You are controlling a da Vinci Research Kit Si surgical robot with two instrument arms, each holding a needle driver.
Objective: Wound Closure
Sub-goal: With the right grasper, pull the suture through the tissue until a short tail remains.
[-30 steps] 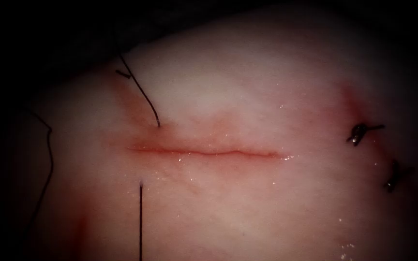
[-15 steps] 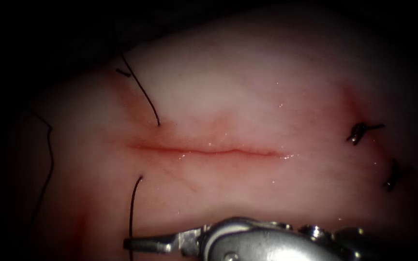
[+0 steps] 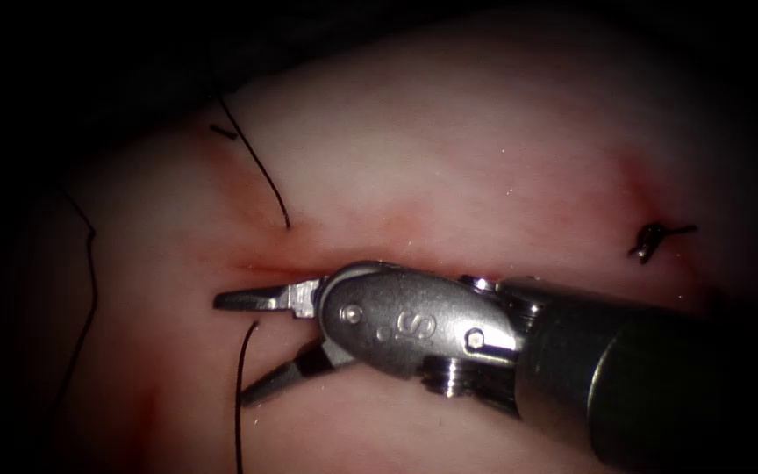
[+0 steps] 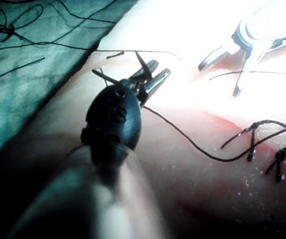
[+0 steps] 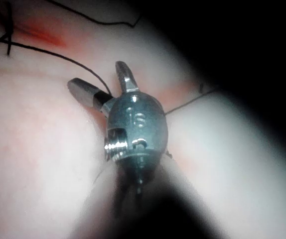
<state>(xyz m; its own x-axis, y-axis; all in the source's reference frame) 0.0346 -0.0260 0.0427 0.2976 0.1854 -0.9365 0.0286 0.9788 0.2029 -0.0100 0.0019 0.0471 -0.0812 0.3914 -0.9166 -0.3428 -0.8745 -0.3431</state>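
The right tool (image 3: 247, 347) lies over the cut (image 3: 261, 268) in the tissue (image 3: 449, 140), its jaws spread and holding nothing; a thread (image 3: 240, 386) rises from the tissue between their tips. The left tool (image 4: 153, 77) has its jaws slightly apart; whether they pinch the strand beside them, I cannot tell. By my judgement, the work is early: one pass of thread crosses the cut near the right jaws' tips, unknotted, while a finished knot (image 3: 651, 239) sits far behind them. I cannot make out the needle.
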